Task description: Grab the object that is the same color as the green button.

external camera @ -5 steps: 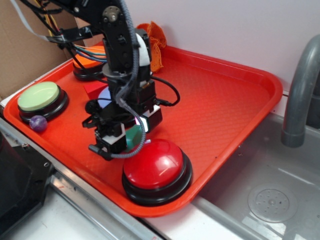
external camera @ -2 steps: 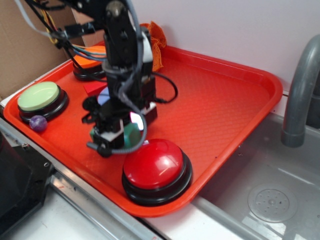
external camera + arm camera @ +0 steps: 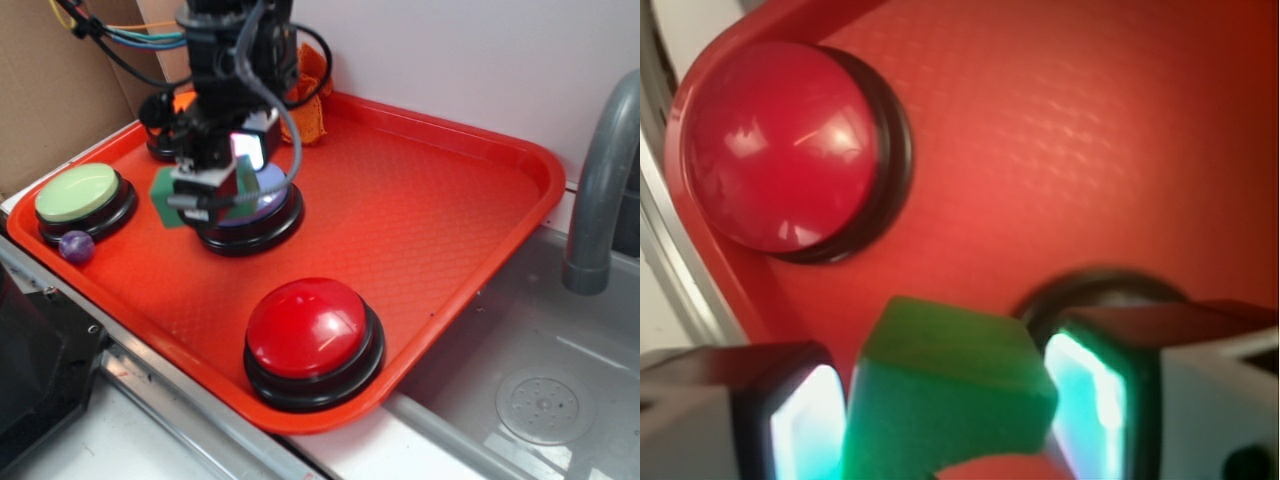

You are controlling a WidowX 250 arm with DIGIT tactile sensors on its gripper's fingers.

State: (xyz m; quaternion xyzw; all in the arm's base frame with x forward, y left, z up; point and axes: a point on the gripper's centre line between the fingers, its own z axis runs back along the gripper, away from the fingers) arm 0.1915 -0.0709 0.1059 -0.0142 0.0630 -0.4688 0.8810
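Observation:
My gripper (image 3: 205,195) is shut on the dark green block (image 3: 166,198), which hangs in the air above the tray, over the left side of the blue-lavender button (image 3: 262,205). In the wrist view the green block (image 3: 950,390) fills the space between my two lit fingers (image 3: 805,420), with its notch at the bottom edge. The green button (image 3: 77,193), with a pale lime dome on a black base, sits at the tray's left corner, to the left of the gripper.
A red tray (image 3: 430,200) holds a large red button (image 3: 308,335) near its front edge, an orange button (image 3: 165,135) behind my arm, and a small purple ball (image 3: 76,246) beside the green button. An orange cloth (image 3: 312,75) lies at the back. A grey faucet (image 3: 600,180) and sink (image 3: 540,400) are on the right.
My gripper has risen with the green block in it, away from the red button. The blue-lavender button is partly uncovered now.

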